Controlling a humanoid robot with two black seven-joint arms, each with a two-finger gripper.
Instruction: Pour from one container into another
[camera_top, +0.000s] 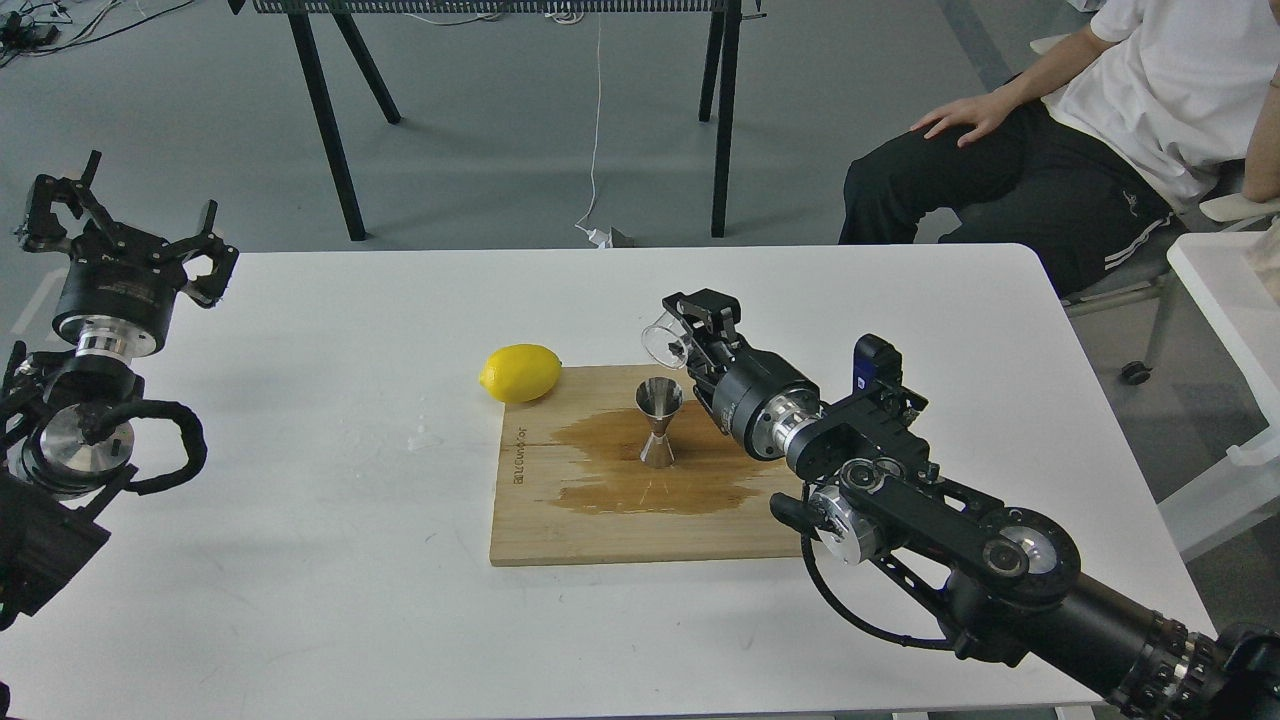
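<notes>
The right gripper (688, 322) grasps the cup (664, 341), tipped on its side just above and beside the jigger (659, 422), which stands upright on the wet board (560, 520) near a lemon (520, 373); the left gripper (120, 225) hangs spread, holding nothing, over the table's (300, 560) left edge

Small dark lettering on the wooden cutting board (560, 530) is illegible.
</notes>
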